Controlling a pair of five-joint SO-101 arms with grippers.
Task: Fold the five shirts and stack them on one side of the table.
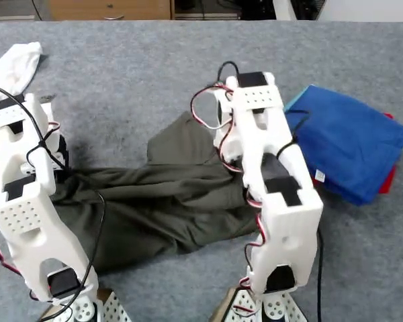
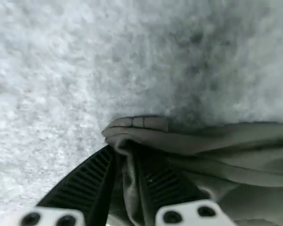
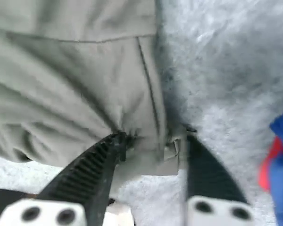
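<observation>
Jaws on the left arm (image 1: pixel 28 225) clamp the olive shirt (image 1: pixel 162 201).

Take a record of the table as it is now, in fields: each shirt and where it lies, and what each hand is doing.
olive shirt: unfolded on the grey table, stretched between the two arms
left hand: shut on a bunched edge of the olive shirt
right hand: open, fingers either side of the olive shirt's hem
folded stack: blue shirt on top of red shirt, beside the right arm
white shirt: crumpled at the far corner on the left arm's side
</observation>
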